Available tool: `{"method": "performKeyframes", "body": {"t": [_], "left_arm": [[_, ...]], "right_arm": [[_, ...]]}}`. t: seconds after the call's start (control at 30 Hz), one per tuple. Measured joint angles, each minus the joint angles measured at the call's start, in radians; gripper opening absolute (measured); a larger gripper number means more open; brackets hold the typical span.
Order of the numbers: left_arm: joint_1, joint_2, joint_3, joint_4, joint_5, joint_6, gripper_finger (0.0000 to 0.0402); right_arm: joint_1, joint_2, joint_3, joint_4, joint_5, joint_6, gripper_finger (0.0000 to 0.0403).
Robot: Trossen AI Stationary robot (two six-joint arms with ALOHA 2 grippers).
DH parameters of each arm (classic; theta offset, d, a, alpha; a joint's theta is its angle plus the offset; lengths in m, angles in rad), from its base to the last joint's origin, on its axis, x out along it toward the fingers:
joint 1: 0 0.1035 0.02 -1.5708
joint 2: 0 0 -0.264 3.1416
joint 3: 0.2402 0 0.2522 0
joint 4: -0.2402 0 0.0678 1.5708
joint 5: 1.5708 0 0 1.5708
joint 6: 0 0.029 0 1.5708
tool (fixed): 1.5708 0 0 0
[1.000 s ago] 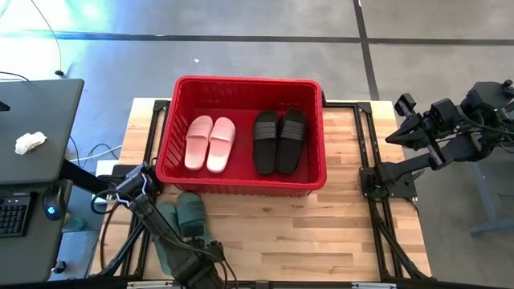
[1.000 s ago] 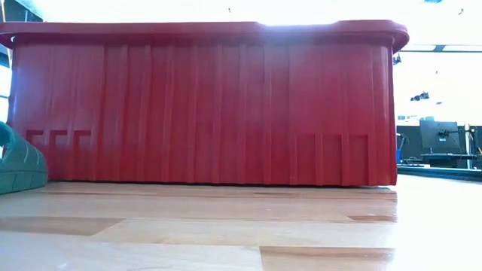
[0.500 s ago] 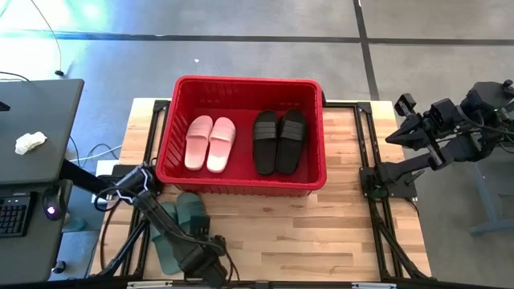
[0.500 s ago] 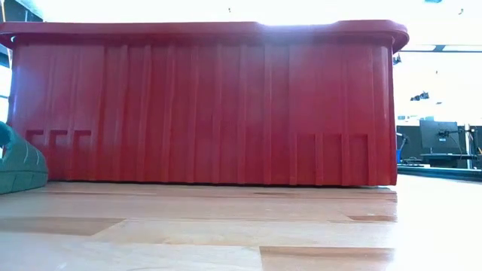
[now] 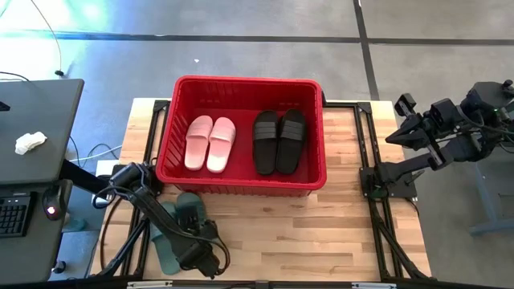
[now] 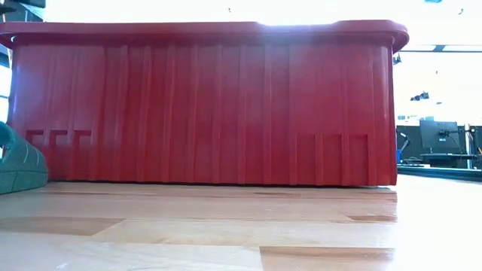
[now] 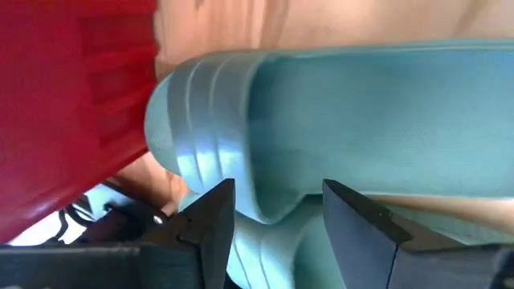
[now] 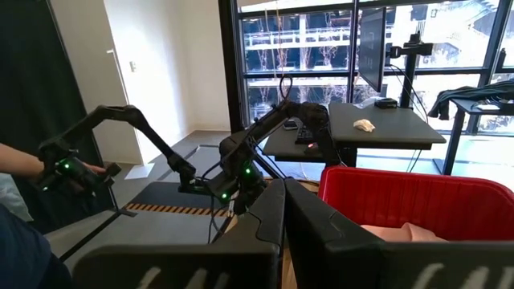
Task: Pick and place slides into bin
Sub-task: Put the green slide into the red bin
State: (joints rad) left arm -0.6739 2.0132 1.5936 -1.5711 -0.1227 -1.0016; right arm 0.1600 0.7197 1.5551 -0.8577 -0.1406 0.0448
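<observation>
The green sandals (image 5: 183, 221) lie on the desk (image 5: 321, 233) near its front left corner, just outside the front wall of the red bin (image 5: 241, 186), which already holds a pink pair (image 5: 210, 143) and a black pair (image 5: 279, 140). The left pincer (image 7: 277, 221) moves part open above the green sandals (nothing gripped yet). It should go lower before closing, then lift clear of the rim. The right pincer (image 8: 285, 210) waits closed, off the desk's right edge
</observation>
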Motion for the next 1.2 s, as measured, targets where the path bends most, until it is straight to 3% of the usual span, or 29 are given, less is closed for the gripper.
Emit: {"method": "performKeyframes", "body": {"t": [0.47,0.73,0.93,1.2], "left_arm": [[0.0,0.001,-0.128,0.01,-0.034,-0.107,0.0226],[0.0,0.001,-0.224,0.149,-0.096,-0.105,0.0229],[0.0,0.001,-0.244,0.149,-0.087,-0.106,0.0191],[0.0,0.001,-0.245,0.161,-0.13,-0.108,0.0077]], "right_arm": [[0.0,0.0,0.0,0.0,0.0,0.0,0.0],[0.0,0.0,0.0,0.0,0.0,0.0,0.0],[0.0,0.0,0.0,0.0,0.0,0.0,0.0],[0.0,0.0,0.0,0.0,0.0,0.0,0.0]]}}
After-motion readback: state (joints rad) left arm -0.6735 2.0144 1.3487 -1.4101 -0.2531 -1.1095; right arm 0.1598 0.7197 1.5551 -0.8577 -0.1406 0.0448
